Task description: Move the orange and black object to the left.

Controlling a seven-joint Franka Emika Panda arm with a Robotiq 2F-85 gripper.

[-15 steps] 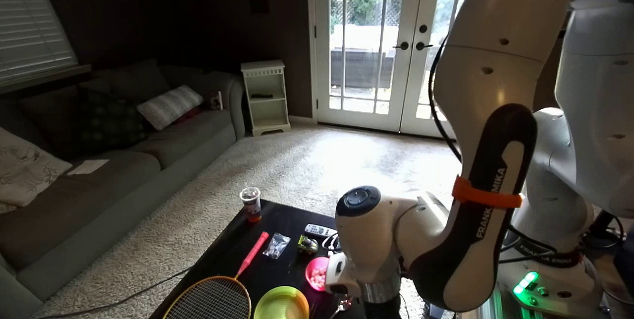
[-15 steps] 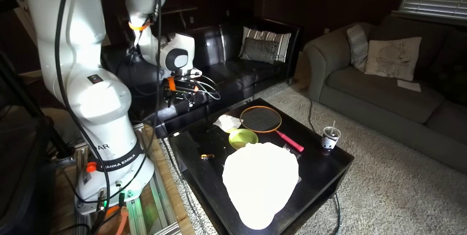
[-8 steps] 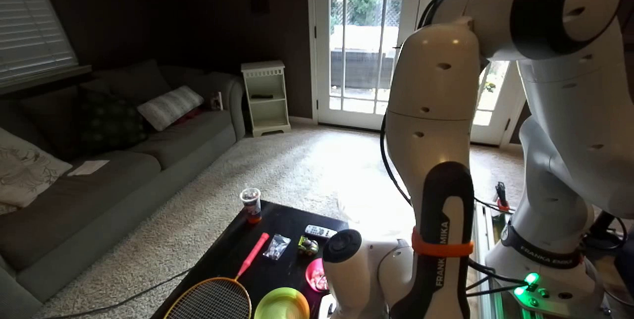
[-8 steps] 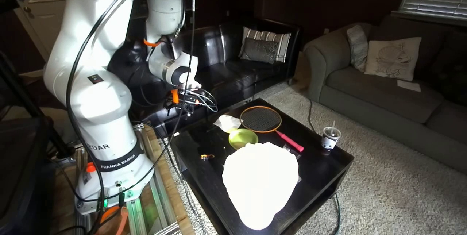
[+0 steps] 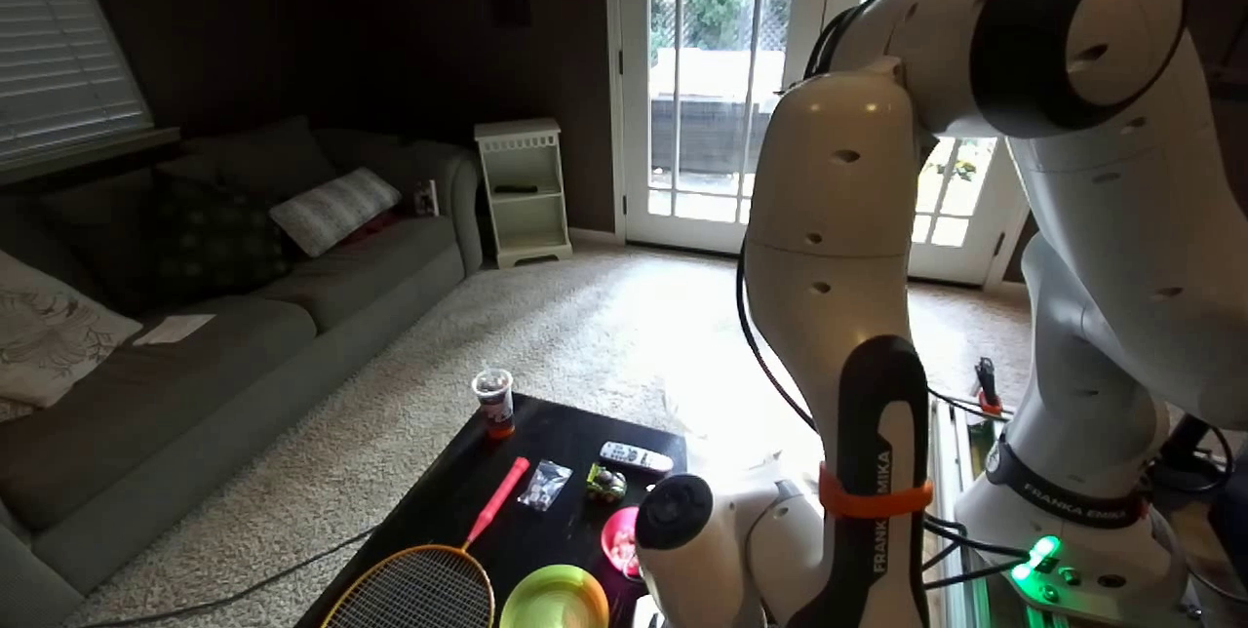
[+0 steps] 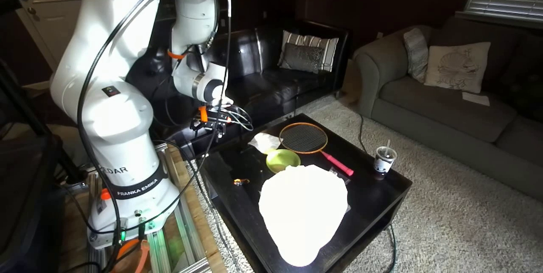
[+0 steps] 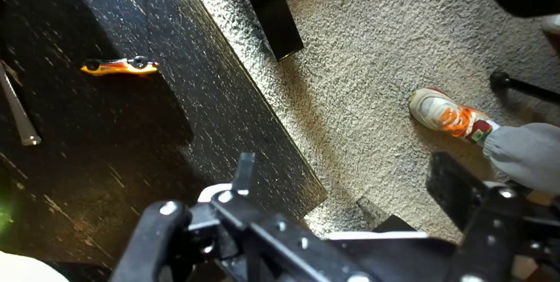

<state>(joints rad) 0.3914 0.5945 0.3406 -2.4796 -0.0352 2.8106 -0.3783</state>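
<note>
The orange and black object is a small toy car (image 7: 118,68) with a yellow-orange body and black wheels. It lies on its side on the black table (image 7: 236,133), in the upper left of the wrist view. It also shows near the table's robot-side edge in an exterior view (image 6: 241,182); the arm hides it in the opposite one. My gripper (image 7: 345,174) is open and empty, its fingers wide apart. It hangs above the table's corner and the carpet, apart from the car. The gripper also shows in an exterior view (image 6: 208,131), higher than the table top.
A racket (image 6: 303,138), a yellow-green bowl (image 6: 283,160), a pink bowl (image 5: 621,540), a remote (image 5: 636,457), a green toy (image 5: 606,482) and a cup (image 5: 495,404) stand on the table. White glare (image 6: 303,213) hides part of it. A metal handle (image 7: 19,107) lies near the car. A person's shoe (image 7: 442,113) is on the carpet.
The arm has swung and my gripper has come down towards the table's height, staying beside its corner. The car and the other table things have not moved.
</note>
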